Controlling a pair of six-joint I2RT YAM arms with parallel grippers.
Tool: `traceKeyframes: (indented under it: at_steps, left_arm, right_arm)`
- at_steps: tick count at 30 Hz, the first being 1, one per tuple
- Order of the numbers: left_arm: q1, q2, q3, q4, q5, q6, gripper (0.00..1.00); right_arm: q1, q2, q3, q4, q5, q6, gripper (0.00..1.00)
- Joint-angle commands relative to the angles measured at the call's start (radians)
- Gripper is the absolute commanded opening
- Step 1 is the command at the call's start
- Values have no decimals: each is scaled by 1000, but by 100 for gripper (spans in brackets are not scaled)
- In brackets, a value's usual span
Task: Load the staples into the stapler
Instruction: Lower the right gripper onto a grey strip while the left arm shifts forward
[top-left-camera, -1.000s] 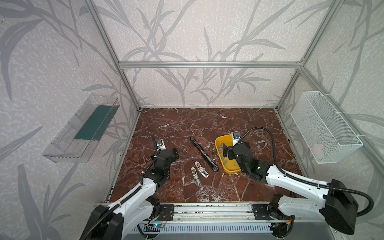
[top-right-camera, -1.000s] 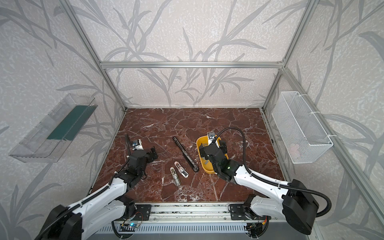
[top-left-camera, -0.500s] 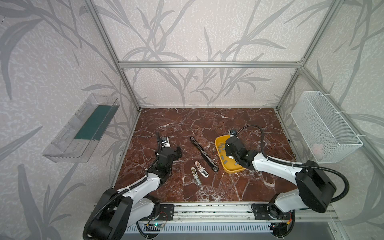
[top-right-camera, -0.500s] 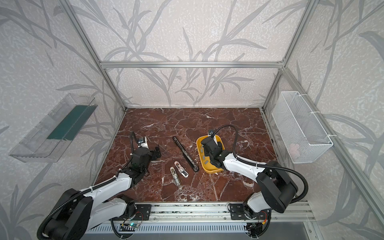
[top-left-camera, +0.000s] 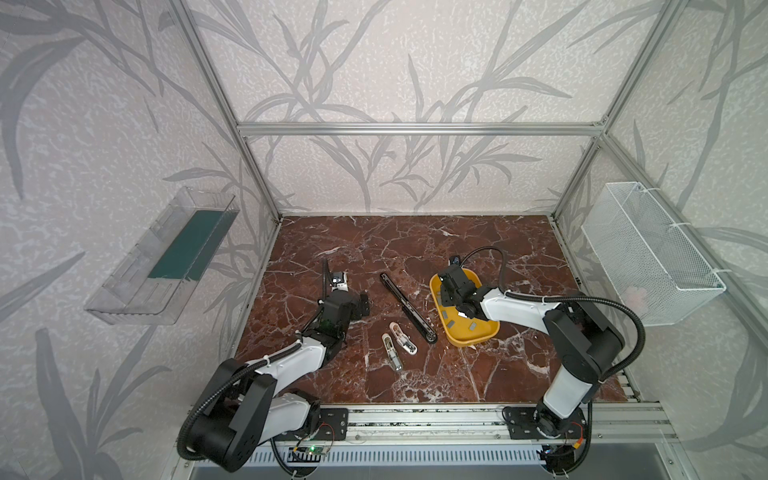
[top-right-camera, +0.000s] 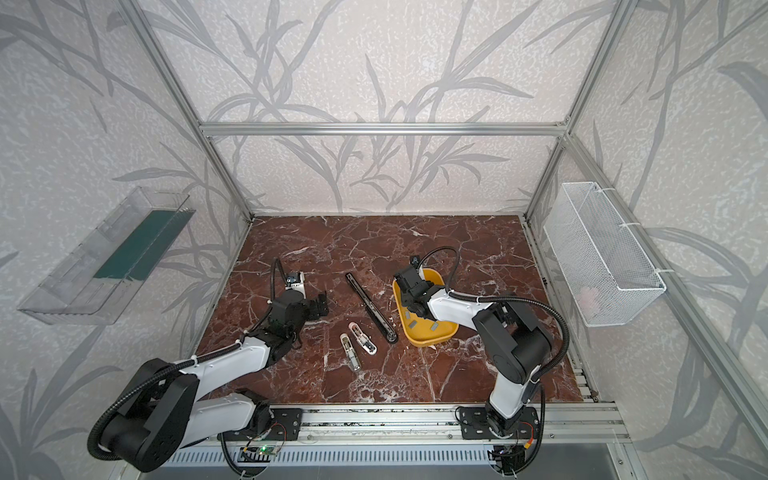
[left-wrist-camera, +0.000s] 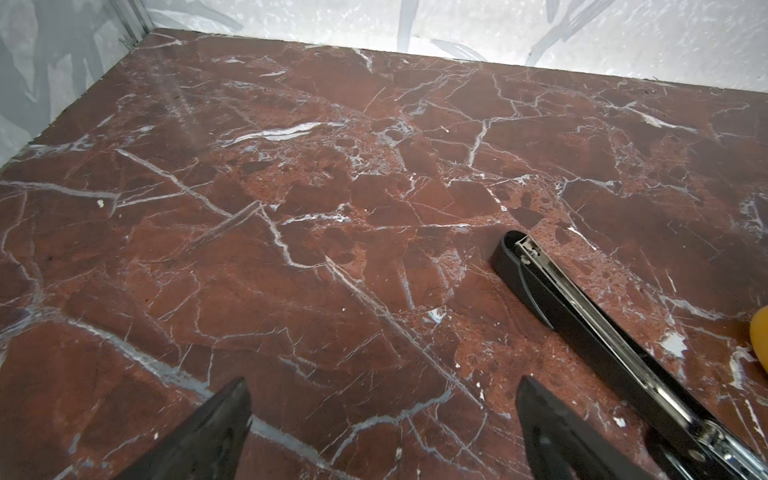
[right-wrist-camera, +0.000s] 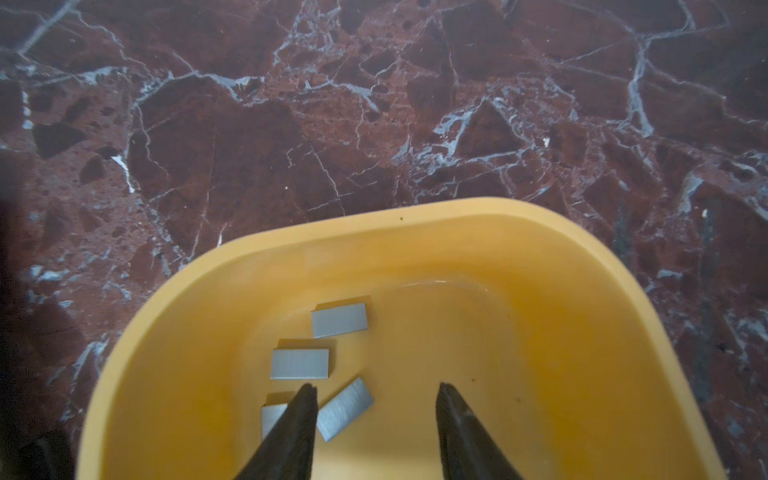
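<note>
Right wrist view: my right claw (right-wrist-camera: 376, 386) hangs apart, empty, inside the yellow tray (right-wrist-camera: 457, 208); I'd centre over one staple strip (right-wrist-camera: 345, 409), pinching its long edges.

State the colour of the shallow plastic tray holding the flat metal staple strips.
Yellow-orange; the tray shows best in the right wrist view.

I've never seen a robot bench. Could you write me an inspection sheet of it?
Surface: red marble table.
Job's things: staples in yellow tray; long black stapler open beside it; two mini staplers nearby.
Clutter: nothing seen.
Grippers: left gripper open over bare table; right gripper open in tray, holding nothing.
Cables: black cable loops above right wrist.
Surroundings: clear shelf on left wall; wire basket on right.
</note>
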Motion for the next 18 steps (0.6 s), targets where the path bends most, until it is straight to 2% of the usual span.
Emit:
traceKeyframes:
  at_steps: [1, 9, 18]
  left_arm:
    - [3, 1, 23, 2, 7, 16, 99]
    - [3, -4, 15, 9, 12, 16, 99]
    - [3, -1, 17, 7, 15, 18, 99]
  right_arm:
    - [-3, 28, 30, -32, 12, -2, 48]
    - [-2, 53, 31, -37, -23, -27, 55]
    - [-2, 84, 40, -63, -39, -36, 53]
